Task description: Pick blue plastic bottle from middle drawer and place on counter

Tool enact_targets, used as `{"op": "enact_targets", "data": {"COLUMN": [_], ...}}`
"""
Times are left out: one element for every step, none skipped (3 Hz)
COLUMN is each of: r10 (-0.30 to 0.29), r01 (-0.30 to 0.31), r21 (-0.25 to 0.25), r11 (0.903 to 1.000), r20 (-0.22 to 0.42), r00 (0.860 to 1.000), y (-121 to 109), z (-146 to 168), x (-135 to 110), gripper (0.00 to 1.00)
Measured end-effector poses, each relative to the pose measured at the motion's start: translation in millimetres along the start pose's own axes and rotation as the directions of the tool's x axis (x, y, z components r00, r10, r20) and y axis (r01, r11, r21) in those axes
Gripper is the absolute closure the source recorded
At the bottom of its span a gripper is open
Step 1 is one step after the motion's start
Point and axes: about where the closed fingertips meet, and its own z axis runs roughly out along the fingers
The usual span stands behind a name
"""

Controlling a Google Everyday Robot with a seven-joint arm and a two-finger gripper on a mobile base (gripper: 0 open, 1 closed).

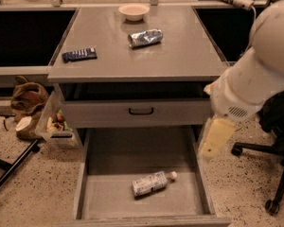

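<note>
The blue plastic bottle [152, 183] lies on its side on the floor of the open middle drawer [109, 160], white cap pointing right. The counter [184, 56] is the grey cabinet top above it. My gripper [217, 138] hangs cream-coloured from the big white arm at the right. It is over the drawer's right wall, above and to the right of the bottle, not touching it.
A silver can, a white bowl [134, 11] and a dark blue packet [79, 55] lie on the counter. A drawer front with a black handle [141, 111] sits above the open drawer. A bag [28, 98] and bin [57, 124] stand left; a chair base [274, 150] stands right.
</note>
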Motion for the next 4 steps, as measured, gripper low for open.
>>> {"op": "enact_targets", "data": {"r10": [0.013, 0.049, 0.073, 0.074], "r01": [-0.005, -0.022, -0.034, -0.034], "r21": [-0.084, -0.127, -0.153, -0.155], "r11": [0.9965, 0.9917, 0.9877, 0.9874], "r20": [0.092, 0.220, 0.262, 0.261], "r00": [0.996, 0.974, 0.962, 0.963], "y": [12, 10, 10, 11], "z": [97, 165, 196, 196], "x": [-8, -23, -25, -25], "gripper": [0.00, 0.00, 0.00, 0.00]}}
